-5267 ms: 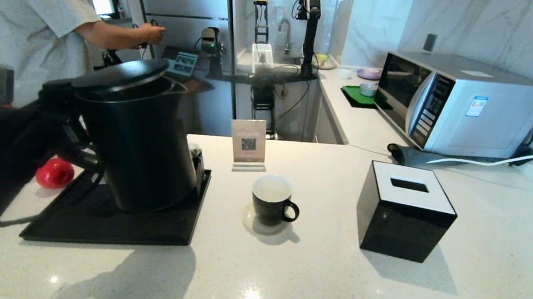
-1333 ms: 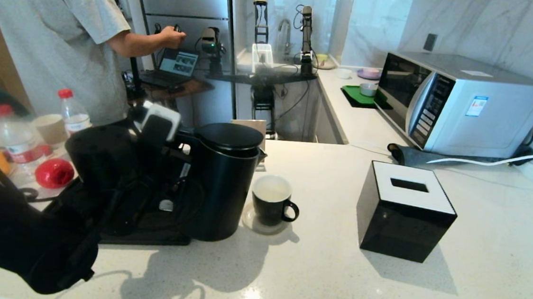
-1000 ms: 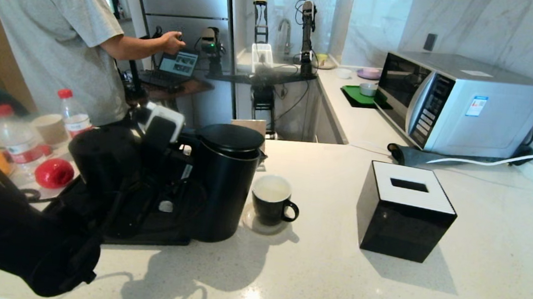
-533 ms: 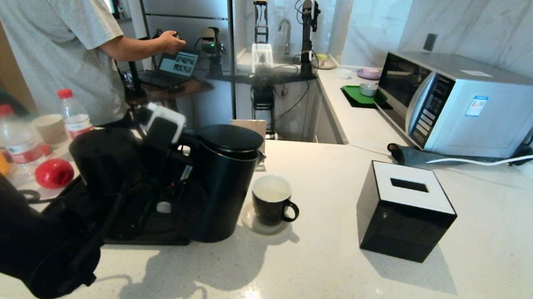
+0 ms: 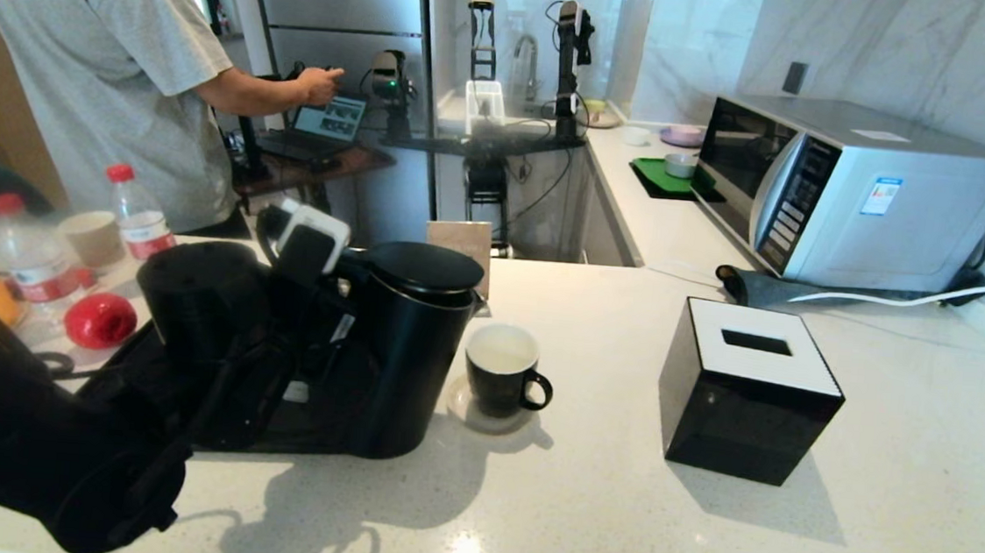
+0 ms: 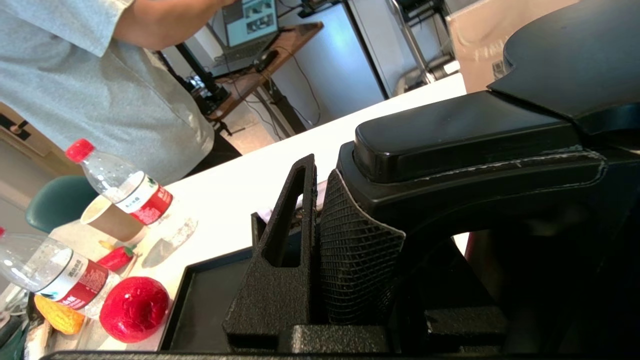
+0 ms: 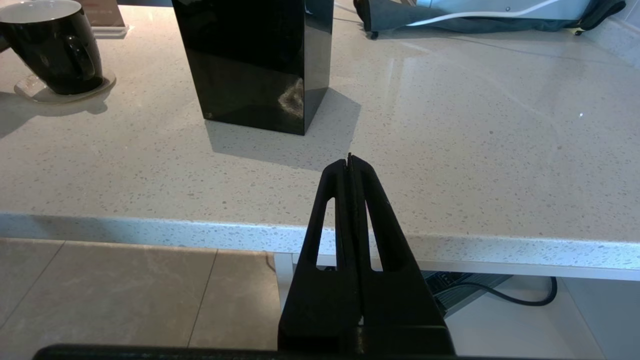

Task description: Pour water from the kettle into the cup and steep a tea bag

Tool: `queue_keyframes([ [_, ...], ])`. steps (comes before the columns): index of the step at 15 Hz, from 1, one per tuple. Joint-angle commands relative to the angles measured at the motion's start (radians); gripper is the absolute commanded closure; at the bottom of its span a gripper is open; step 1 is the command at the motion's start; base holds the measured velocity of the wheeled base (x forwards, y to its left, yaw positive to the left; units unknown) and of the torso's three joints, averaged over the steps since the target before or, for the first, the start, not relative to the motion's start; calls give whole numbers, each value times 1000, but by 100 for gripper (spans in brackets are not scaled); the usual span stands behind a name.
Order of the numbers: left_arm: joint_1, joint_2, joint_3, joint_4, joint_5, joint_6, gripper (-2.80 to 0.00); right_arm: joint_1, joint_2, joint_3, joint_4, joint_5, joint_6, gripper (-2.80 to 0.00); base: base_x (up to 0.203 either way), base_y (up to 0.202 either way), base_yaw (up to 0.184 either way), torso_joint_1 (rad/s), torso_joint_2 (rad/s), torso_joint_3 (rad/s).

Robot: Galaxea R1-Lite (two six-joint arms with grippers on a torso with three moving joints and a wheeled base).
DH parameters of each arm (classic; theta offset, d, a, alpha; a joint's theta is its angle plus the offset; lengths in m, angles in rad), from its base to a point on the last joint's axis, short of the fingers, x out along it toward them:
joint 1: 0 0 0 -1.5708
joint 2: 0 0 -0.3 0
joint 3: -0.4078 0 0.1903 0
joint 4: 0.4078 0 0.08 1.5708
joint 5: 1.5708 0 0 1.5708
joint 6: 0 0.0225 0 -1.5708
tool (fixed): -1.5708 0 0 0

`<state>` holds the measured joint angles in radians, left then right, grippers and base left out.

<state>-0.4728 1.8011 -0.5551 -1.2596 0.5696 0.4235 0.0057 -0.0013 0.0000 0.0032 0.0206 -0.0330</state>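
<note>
At the left of the counter [image 5: 614,515], one kettle [image 5: 412,349] is held up, tilted, by the right edge of the black tray [image 5: 270,417], the left claw [image 6: 320,240] clamped on its loop handle [image 6: 475,150]. My worry is the tilt: the spout sits close above the one cup [image 5: 503,370] just to its right, so a fast tip could send water over the rim or knock the cup off its single coaster [image 5: 460,410]. A slipping handle grip would swing the kettle. One black tissue box [image 5: 747,389] stands further right; two bottles, one paper cup and one red ball lie far left. Below the near counter edge, the right claw [image 7: 350,165] hangs closed and empty. No tea bag shows.
</note>
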Motion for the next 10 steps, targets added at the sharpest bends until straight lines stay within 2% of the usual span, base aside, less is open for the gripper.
queue_keyframes([
  [1, 0, 3, -5, 5, 3, 3, 0, 0, 1, 0, 0, 1, -1, 0, 0, 0, 0, 0, 0, 0],
  [6, -19, 11, -18, 94, 3, 3, 0, 0, 1, 0, 0, 1, -1, 0, 0, 0, 0, 0, 0, 0],
  [10, -21, 20, -75, 156, 3, 17, 0, 0, 1, 0, 0, 1, -1, 0, 0, 0, 0, 0, 0, 0],
])
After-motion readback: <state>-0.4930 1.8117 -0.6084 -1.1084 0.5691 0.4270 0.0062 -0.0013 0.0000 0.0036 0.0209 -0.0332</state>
